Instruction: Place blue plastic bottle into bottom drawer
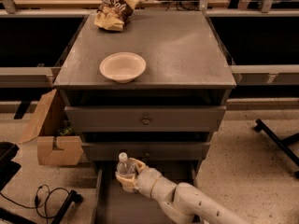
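The blue plastic bottle (124,168), clear with a white cap, stands upright in my gripper (129,175). The gripper is shut on the bottle's body and holds it over the left part of the open bottom drawer (106,204), just in front of the middle drawer's face. My white arm (196,205) reaches in from the lower right and covers much of the drawer's floor. The bottle's base shows below the fingers (127,185).
A beige bowl (122,67) and a crumpled snack bag (114,10) sit on the cabinet top (187,50). Two upper drawers (145,120) with small knobs are closed. A cardboard box (51,136) and black cables (49,197) lie on the floor at left.
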Controlling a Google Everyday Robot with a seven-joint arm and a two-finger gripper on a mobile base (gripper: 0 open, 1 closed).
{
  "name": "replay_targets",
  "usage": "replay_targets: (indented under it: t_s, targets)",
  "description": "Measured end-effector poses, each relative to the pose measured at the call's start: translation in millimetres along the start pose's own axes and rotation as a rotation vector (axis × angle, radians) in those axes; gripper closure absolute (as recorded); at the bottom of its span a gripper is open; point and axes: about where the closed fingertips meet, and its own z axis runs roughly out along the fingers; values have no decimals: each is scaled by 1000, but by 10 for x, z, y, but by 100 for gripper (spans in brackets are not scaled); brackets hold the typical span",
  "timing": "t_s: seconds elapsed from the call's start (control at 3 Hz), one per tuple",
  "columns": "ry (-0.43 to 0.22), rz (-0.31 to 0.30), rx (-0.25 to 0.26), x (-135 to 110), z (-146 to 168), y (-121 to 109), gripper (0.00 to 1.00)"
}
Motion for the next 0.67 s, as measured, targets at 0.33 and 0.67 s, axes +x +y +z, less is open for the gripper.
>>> replay_targets:
  t_s: [0.33,0.67]
  targets:
    - [3,5,-1,73,58,19,100]
    - [-19,-29,-45,231,269,47,100]
